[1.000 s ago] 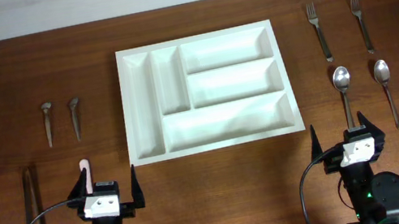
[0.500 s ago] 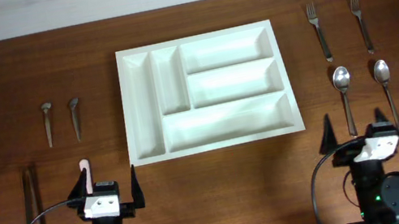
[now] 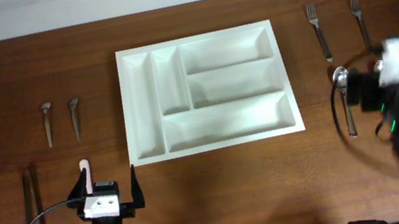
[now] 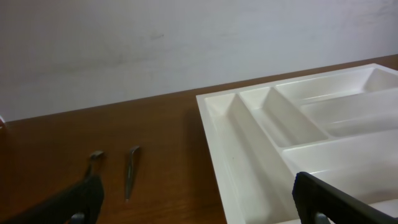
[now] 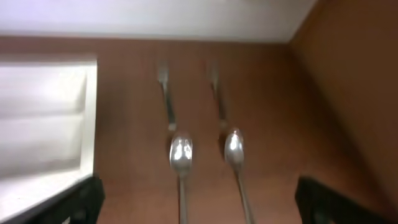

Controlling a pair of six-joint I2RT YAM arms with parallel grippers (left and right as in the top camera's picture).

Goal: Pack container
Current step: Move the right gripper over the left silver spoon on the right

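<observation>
Not started: container (image 3: 195, 41) sits mid-desk w/ all 5 compartments empty, forks (image 3: 321, 33) & spoons (image 3: 341, 83) unpacked on R, L & R jaws wide open, holding nothing.

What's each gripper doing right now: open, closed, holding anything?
Left gripper: open, holding nothing.
Right gripper: open, holding nothing.

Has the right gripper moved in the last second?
Yes. The right gripper has swung rightward, away from the container and further up the table, over the spoons.
</observation>
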